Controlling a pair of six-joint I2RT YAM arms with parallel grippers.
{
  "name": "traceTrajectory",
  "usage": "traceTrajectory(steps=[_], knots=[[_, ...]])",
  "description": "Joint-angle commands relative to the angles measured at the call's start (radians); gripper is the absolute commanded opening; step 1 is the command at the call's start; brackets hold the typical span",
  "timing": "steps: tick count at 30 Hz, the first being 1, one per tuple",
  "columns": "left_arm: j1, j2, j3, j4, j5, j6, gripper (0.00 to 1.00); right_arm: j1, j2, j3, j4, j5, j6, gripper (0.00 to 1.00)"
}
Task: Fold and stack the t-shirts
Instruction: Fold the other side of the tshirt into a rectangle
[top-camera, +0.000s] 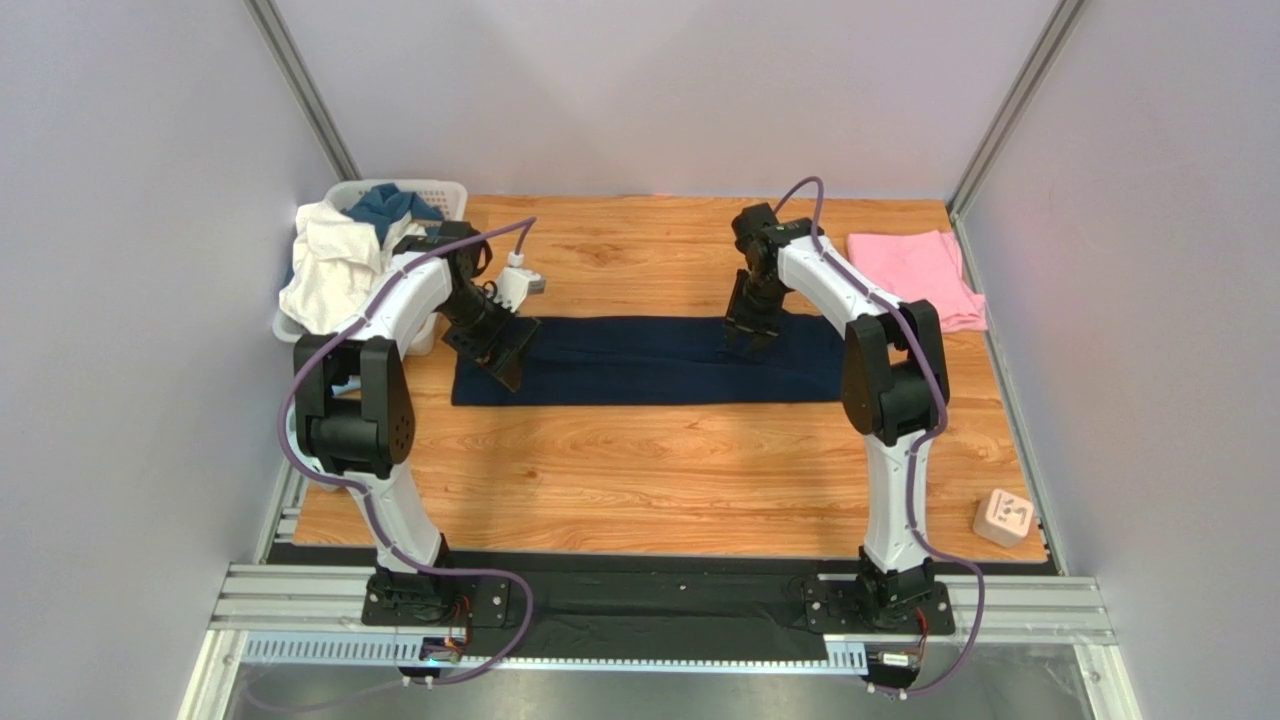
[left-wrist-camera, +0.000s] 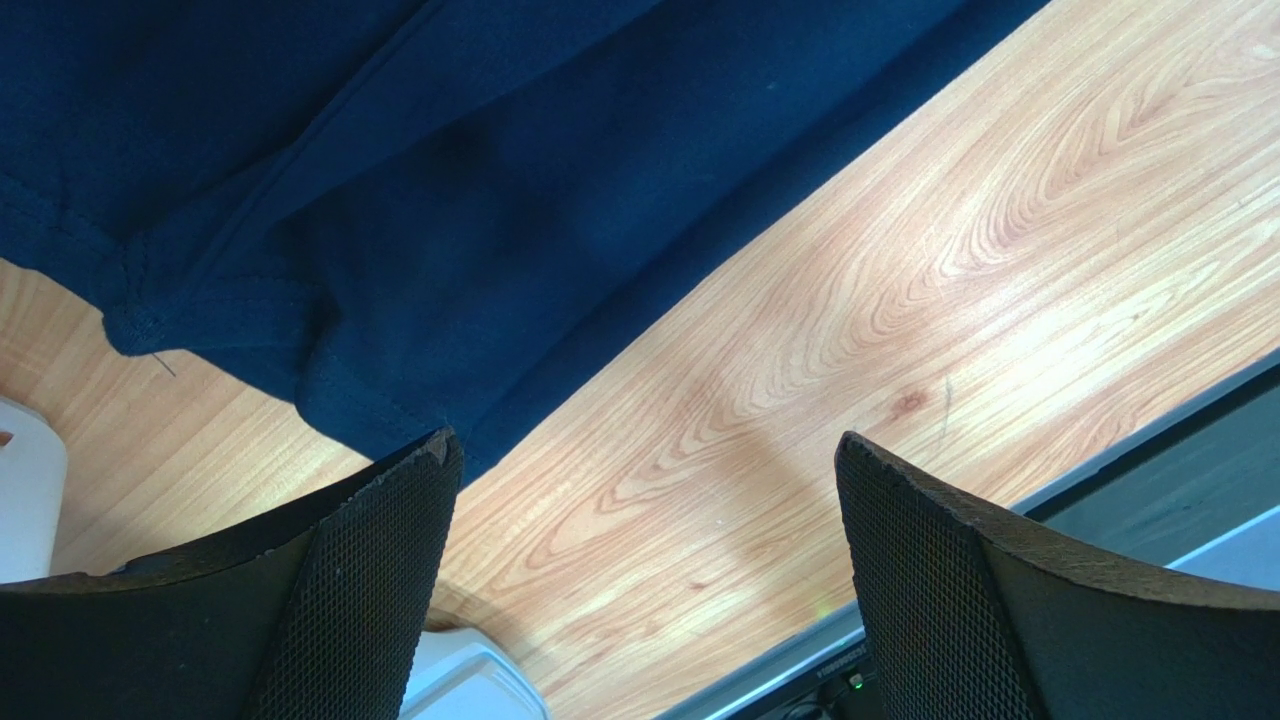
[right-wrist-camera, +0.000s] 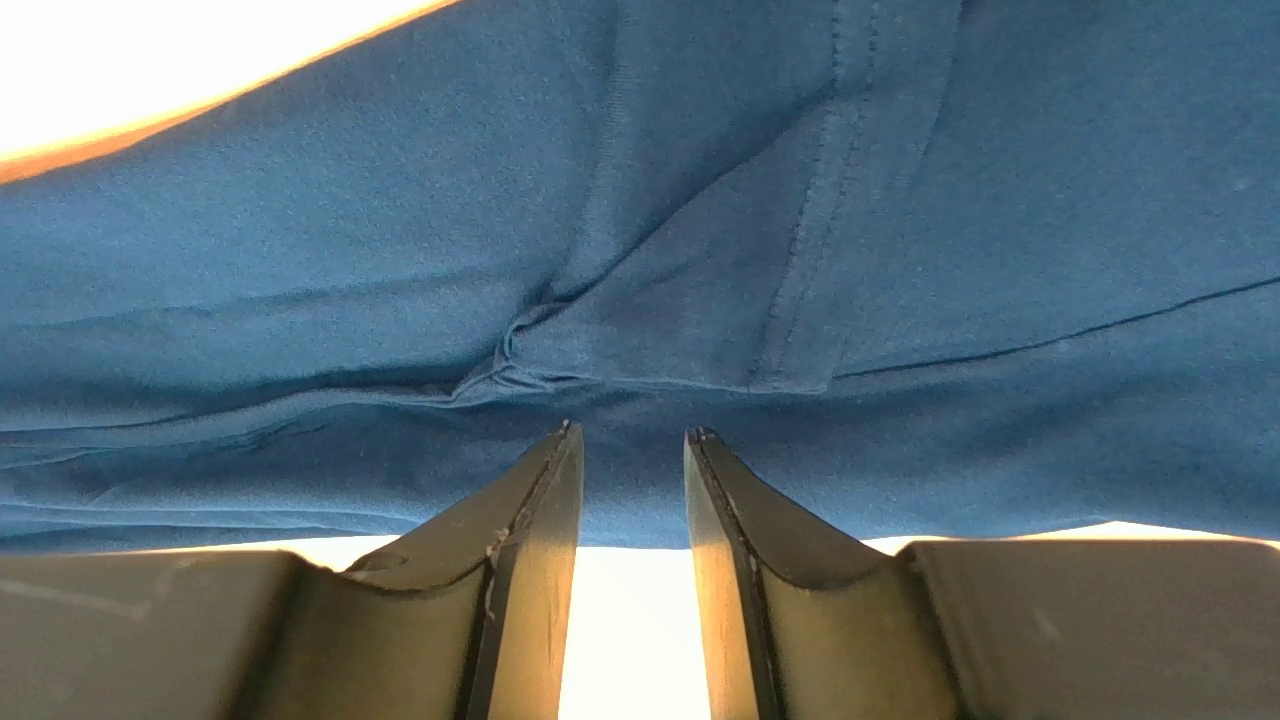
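Note:
The navy t-shirt lies folded into a long flat strip across the middle of the table. My left gripper hovers over its left end, wide open and empty; the left wrist view shows the shirt's hemmed corner beyond the gripper. My right gripper is low over the strip's right part. In the right wrist view its jaws stand a narrow gap apart with nothing between them, tips at the near edge of the navy cloth. The pink t-shirt lies folded at the back right.
A white basket with white and teal cloths stands at the back left. The small white object above the shirt's left end is my left wrist camera. A small beige box sits at the front right. Walls close in the table on three sides.

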Motion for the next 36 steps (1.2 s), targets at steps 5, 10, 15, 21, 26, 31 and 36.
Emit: traceTrajectory(steps=[5, 10, 15, 21, 26, 31, 36], knots=[[-0.003, 0.006, 0.037, 0.008, 0.000, -0.010, 1.00, 0.028, 0.030, -0.008, 0.016, -0.015, 0.001, 0.39], [-0.003, 0.012, 0.034, 0.015, -0.002, -0.011, 1.00, 0.036, 0.067, 0.010, 0.017, -0.016, 0.004, 0.39], [-0.003, 0.007, 0.023, 0.028, -0.014, -0.007, 1.00, 0.036, 0.122, 0.035, 0.019, -0.019, 0.012, 0.32], [-0.003, 0.007, -0.003, 0.046, -0.039, 0.001, 1.00, 0.033, 0.145, 0.058, 0.026, -0.021, 0.018, 0.00], [-0.003, 0.009, -0.015, 0.054, -0.053, 0.009, 1.00, 0.030, 0.143, 0.108, 0.005, -0.015, 0.015, 0.00], [-0.003, 0.007, -0.028, 0.060, -0.060, 0.012, 1.00, 0.022, 0.136, 0.154, -0.006, -0.002, 0.012, 0.00], [-0.003, 0.003, -0.037, 0.063, -0.062, 0.013, 1.00, 0.018, 0.153, 0.179, -0.029, -0.005, 0.006, 0.25]])
